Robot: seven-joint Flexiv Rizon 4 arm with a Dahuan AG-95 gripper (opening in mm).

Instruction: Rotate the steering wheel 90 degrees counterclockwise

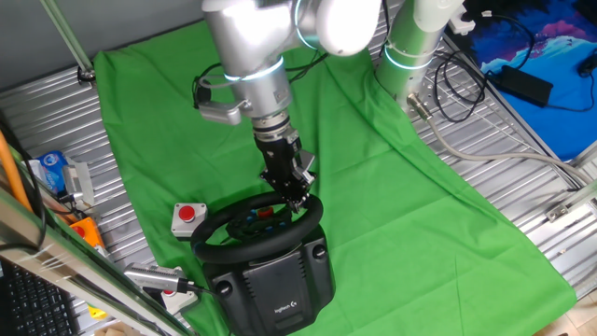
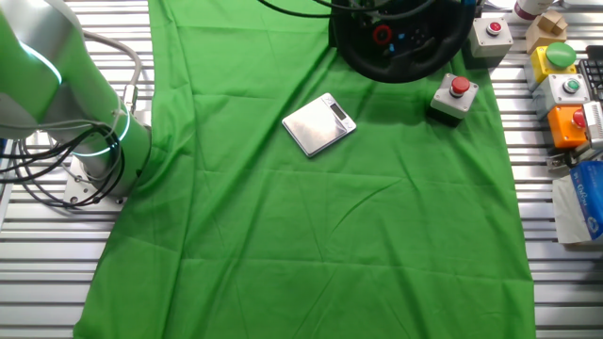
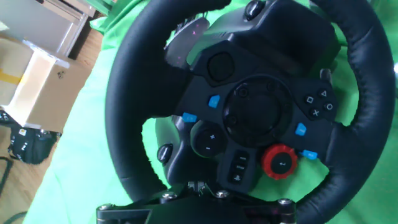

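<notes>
Steering wheel [image 1: 258, 227] on heavy base: rigid, grippy rim, best grasped at its edge; tool [image 1: 297, 193] there, opening indiscernible.

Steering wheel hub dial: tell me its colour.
Red, on the steering wheel hub dial; clearest in the hand view.

One steering wheel [image 1: 266, 245] sits on a single green cloth [image 2: 311, 217] beneath one robot arm [image 1: 252, 65], which ends in one gripper [image 1: 297, 191]. Two small white boxes with red buttons, one [image 2: 456, 97] just beside the wheel and another [image 2: 492, 33] behind it, appear in the other fixed view, along with one yellow box with a green button [image 2: 556, 58], one orange box [image 2: 568, 124] and one flat silver scale [image 2: 319, 123]. One red dial [image 3: 279, 160] and four blue buttons show on the wheel's hub in the hand view.
</notes>
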